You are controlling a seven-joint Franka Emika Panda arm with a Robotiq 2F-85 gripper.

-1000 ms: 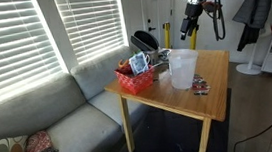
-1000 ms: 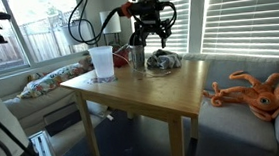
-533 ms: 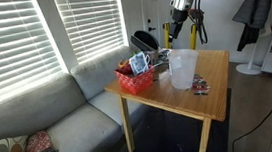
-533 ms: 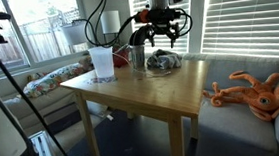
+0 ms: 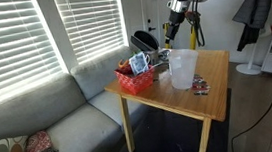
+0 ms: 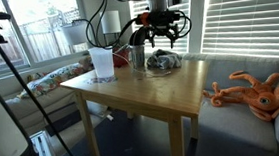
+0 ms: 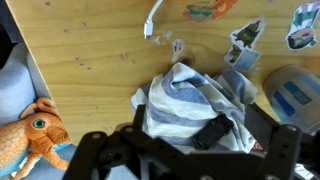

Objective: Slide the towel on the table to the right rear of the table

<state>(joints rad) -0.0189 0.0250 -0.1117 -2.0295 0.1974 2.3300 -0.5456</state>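
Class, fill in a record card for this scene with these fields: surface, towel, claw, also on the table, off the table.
surface: wooden table
towel: striped towel, crumpled in a heap on the table
claw: claw open, above the towel, holding nothing
also on the table: clear cup; red basket
off the table: orange octopus toy on the sofa
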